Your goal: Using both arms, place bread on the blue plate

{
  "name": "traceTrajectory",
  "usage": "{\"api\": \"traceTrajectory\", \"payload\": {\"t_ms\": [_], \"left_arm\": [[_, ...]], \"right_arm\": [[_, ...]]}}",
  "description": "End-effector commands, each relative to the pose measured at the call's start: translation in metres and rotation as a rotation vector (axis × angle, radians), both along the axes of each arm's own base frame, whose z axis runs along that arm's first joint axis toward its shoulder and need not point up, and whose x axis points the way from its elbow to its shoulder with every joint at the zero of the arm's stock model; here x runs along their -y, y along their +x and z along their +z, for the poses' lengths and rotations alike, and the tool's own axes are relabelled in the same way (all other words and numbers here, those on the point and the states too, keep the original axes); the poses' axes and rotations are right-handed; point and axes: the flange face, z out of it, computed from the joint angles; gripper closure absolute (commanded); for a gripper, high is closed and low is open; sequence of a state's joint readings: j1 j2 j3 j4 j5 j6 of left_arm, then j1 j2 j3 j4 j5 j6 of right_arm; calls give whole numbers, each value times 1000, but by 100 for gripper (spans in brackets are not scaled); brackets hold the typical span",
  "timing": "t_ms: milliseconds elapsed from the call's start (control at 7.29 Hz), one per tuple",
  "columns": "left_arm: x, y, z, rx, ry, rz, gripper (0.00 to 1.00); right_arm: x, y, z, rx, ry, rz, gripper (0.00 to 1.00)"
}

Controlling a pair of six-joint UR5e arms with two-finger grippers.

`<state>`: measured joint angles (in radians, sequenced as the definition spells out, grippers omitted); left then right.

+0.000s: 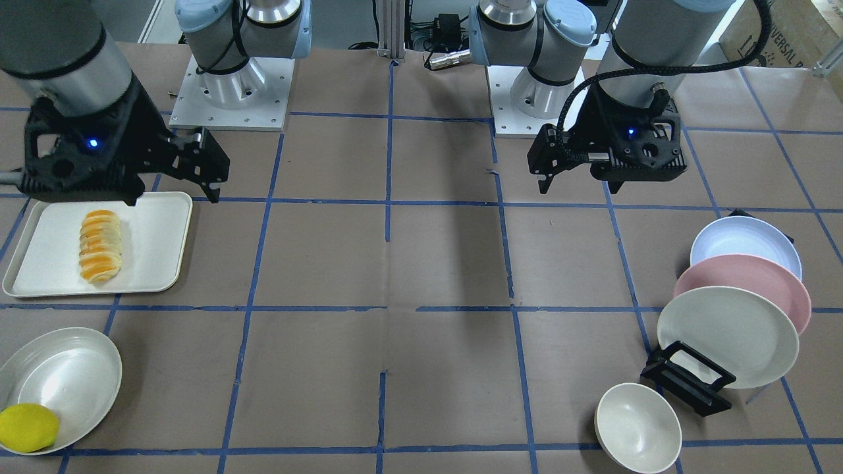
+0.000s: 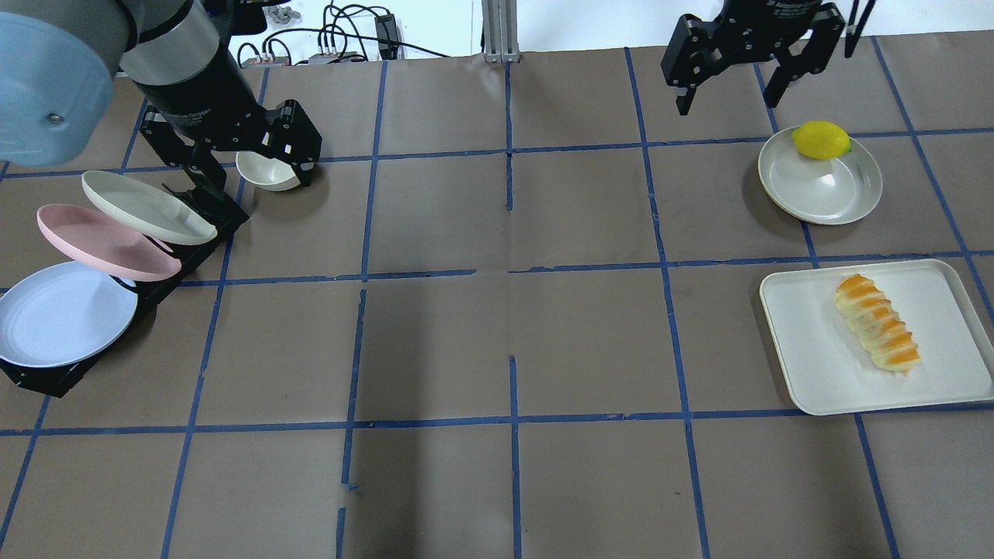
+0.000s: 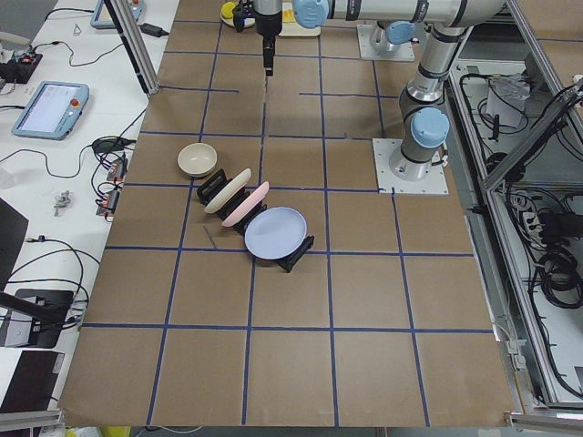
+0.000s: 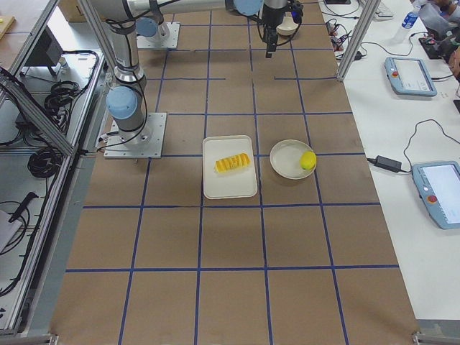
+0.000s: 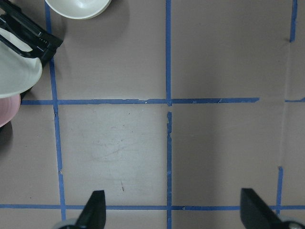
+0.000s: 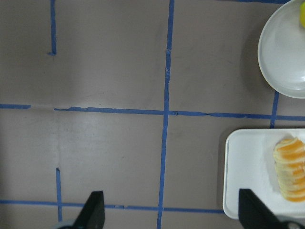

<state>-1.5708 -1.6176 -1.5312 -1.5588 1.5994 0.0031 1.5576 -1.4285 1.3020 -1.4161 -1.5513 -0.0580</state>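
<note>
The bread [image 1: 101, 245], a ridged orange and cream roll, lies on a cream tray [image 1: 158, 230]; it also shows in the overhead view [image 2: 877, 322] and at the right edge of the right wrist view [image 6: 290, 169]. The blue plate [image 1: 744, 247] leans in a black rack [image 1: 688, 378] behind a pink and a cream plate; in the overhead view the blue plate [image 2: 62, 314] is at the far left. My left gripper [image 2: 252, 175] hangs open and empty above the table beside the rack. My right gripper [image 2: 728, 105] hangs open and empty, high up, apart from the tray [image 2: 808, 341].
A yellow lemon [image 2: 821, 140] sits on a white plate [image 2: 823, 186] beside the tray. A pink plate [image 2: 101, 241] and a cream plate [image 2: 147, 206] stand in the rack [image 2: 46, 380]. A small white bowl [image 2: 268, 172] sits by the rack. Brown paper with blue tape lines covers the table.
</note>
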Motion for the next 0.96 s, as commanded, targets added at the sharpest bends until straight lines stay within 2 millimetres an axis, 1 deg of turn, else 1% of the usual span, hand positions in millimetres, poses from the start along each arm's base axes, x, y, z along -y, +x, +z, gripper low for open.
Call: {"api": "traceTrajectory", "payload": {"t_ms": [0,137,275,412,549,686,824], "left_arm": [[0,0,0,1,0,-2,0],[-1,3,-2,8,5,-15,0],[0,19,0,9,6,-96,0],[0,53,8,5,2,-92,0],[-3,94,10,1,0,-78,0],[-8,134,3,-7,17,-118,0],[-18,178,0,-44,8,-106,0]], "right_arm": [[-59,-10,16,3,-16,-22,0],[-94,-13,16,0,-81,-29,0],[-114,-13,8,-15,-74,-28,0],[-112,-14,10,-23,-78,-30,0],[-101,-15,7,-25,-72,-27,0],[-91,-16,10,-28,-80,-24,0],[-82,-18,-1,-28,-60,18,0]]}}
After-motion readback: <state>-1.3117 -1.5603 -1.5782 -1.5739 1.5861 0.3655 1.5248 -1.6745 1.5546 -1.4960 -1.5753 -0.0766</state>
